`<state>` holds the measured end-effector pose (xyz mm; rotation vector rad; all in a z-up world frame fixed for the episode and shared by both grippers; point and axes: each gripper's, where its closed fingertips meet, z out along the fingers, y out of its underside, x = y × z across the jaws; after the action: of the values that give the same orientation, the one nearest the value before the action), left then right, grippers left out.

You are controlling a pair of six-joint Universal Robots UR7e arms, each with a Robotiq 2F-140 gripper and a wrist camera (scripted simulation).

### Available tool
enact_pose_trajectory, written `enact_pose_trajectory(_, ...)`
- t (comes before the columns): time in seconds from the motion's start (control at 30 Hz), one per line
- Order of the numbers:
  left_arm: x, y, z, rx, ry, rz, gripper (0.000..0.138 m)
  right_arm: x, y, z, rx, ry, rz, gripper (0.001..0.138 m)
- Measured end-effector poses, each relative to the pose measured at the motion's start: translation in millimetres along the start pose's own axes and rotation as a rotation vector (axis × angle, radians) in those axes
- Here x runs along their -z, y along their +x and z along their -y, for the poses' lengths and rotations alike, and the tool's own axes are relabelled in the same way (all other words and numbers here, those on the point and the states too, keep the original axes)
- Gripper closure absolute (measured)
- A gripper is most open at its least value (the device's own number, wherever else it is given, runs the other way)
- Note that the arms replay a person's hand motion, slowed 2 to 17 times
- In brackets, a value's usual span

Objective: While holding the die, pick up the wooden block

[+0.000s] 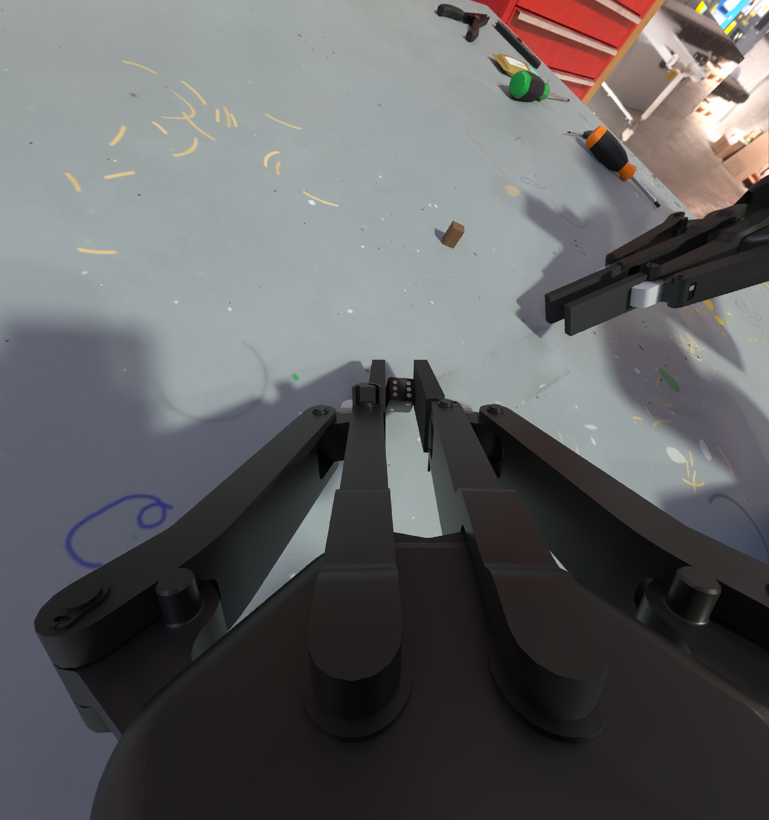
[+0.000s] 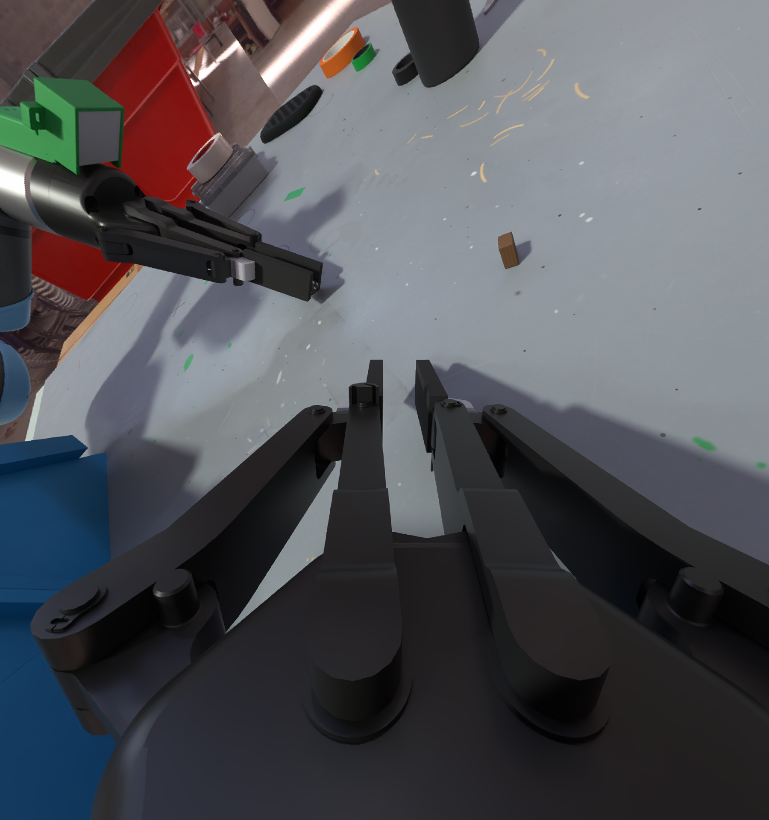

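Note:
My left gripper (image 1: 399, 368) is shut on a small black die (image 1: 400, 390) with white pips, held just above the grey table (image 1: 240, 288). The wooden block (image 1: 453, 234), small and brown, stands on the table ahead and slightly right of it, well apart. In the right wrist view the block (image 2: 508, 250) stands ahead and right of my right gripper (image 2: 399, 368), which is closed to a narrow gap and holds nothing. The left gripper (image 2: 314, 288) shows there at left with the die (image 2: 314, 284) at its tips. The right gripper (image 1: 558, 317) shows at right in the left wrist view.
A green-black screwdriver (image 1: 527, 86) and an orange-black screwdriver (image 1: 609, 153) lie near the far table edge by a red cabinet (image 1: 569, 35). A blue box (image 2: 32, 532) sits at lower left. Tape rolls (image 2: 342, 51), a black cylinder (image 2: 436, 40) and a black disc (image 2: 291, 113) stand farther off.

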<state>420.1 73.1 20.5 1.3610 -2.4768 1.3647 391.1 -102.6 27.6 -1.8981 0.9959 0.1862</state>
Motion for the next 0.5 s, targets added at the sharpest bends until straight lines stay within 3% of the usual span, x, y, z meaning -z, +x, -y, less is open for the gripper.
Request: enact_pose_trajectory(0.5, -0.3, 0.2, -0.1, -0.013, -0.003, 0.010, 0.121, 0.0, 0.0, 0.0, -0.001, -0.001, 0.001, 0.119)
